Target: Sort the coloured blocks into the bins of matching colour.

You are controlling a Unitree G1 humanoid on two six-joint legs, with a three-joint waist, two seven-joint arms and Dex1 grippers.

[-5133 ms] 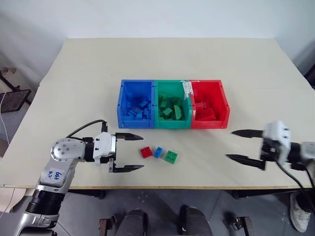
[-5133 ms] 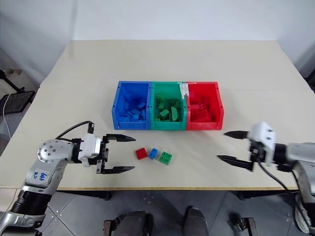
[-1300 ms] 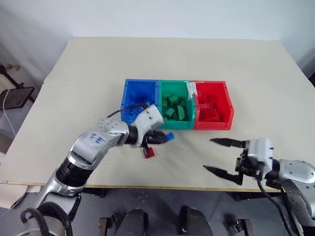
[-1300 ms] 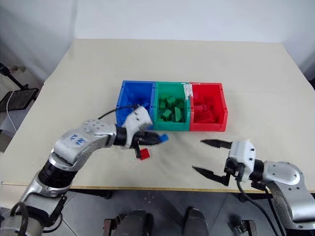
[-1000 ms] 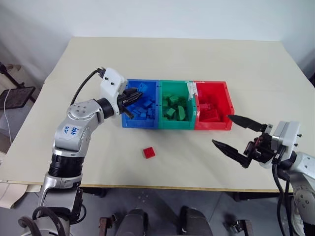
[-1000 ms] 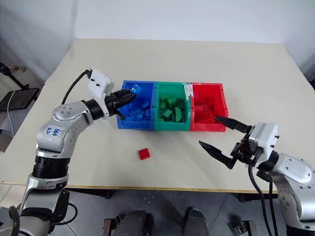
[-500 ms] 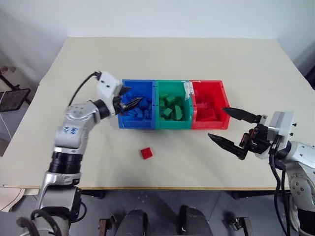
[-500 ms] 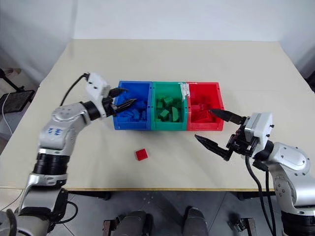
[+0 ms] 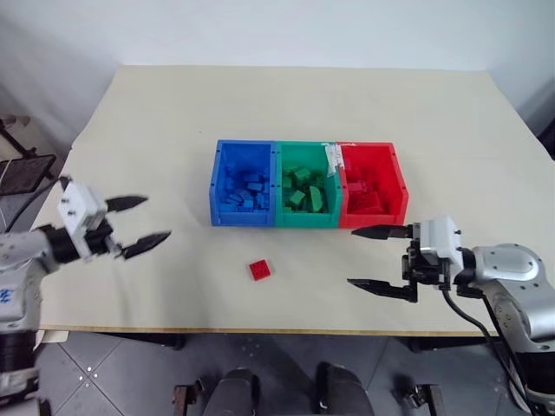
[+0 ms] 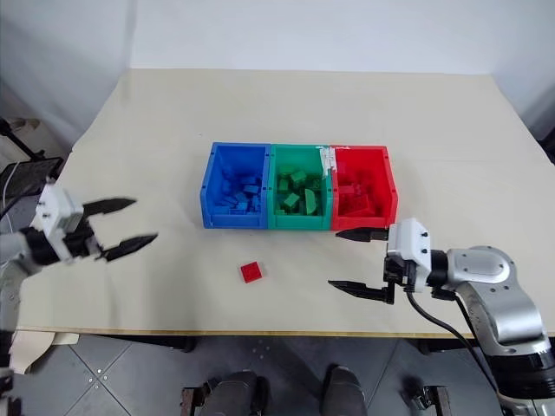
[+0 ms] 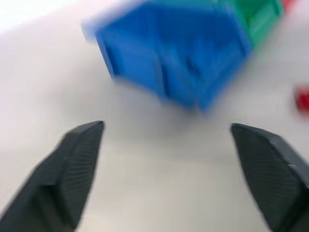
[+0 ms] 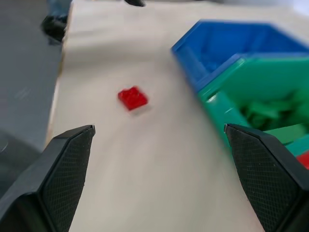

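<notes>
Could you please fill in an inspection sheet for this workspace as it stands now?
Surface: beige table, bare apart from the job's things.
Job's things: blue bin, green bin and red bin side by side in a row, each holding blocks of its own colour; one red block loose on the table in front of the bins.
Clutter: nothing seen.
End effectors: left end effector open and empty, over the table's left edge; right end effector open and empty, in front of the red bin, pointing towards the red block.
Cables: black cable along the right arm.
Surroundings: grey floor, white wall behind.
</notes>
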